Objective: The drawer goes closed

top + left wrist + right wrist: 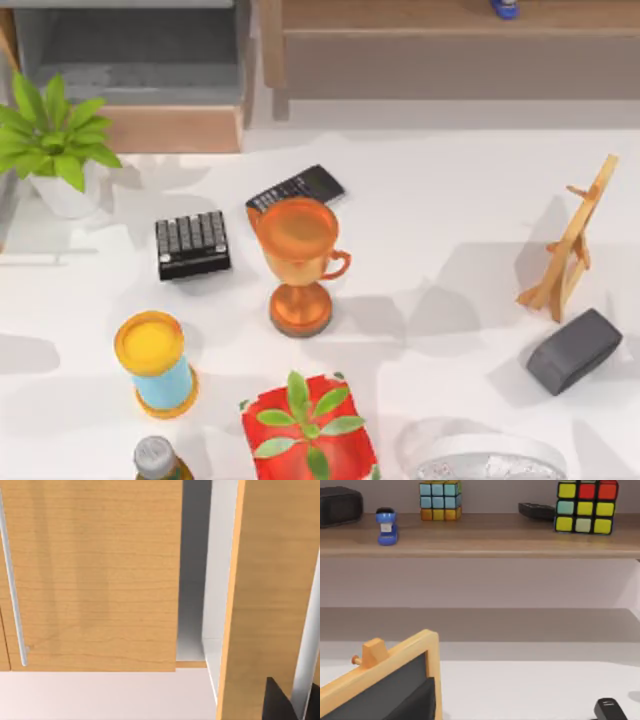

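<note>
The drawer (170,128) stands pulled out at the table's back left. Its grey inner walls and speckled floor are open to view, and its light-tan front panel faces the table. The left wrist view is close on tan wooden panels (95,570) with a pale metal bar (12,580) and a grey gap between them. Dark parts of my left gripper (295,705) show beside a second pale bar. My right gripper (512,710) is open and empty, low over the table behind a small blackboard easel (385,680), facing the shelf.
A long wooden shelf (450,40) with a blue object (505,8) runs along the back right. A potted plant (55,150), keypad (192,244), calculator (296,188), orange trophy cup (298,260), yellow-topped can (155,362), red planter (308,430), easel (572,245) and grey block (574,350) crowd the table.
</note>
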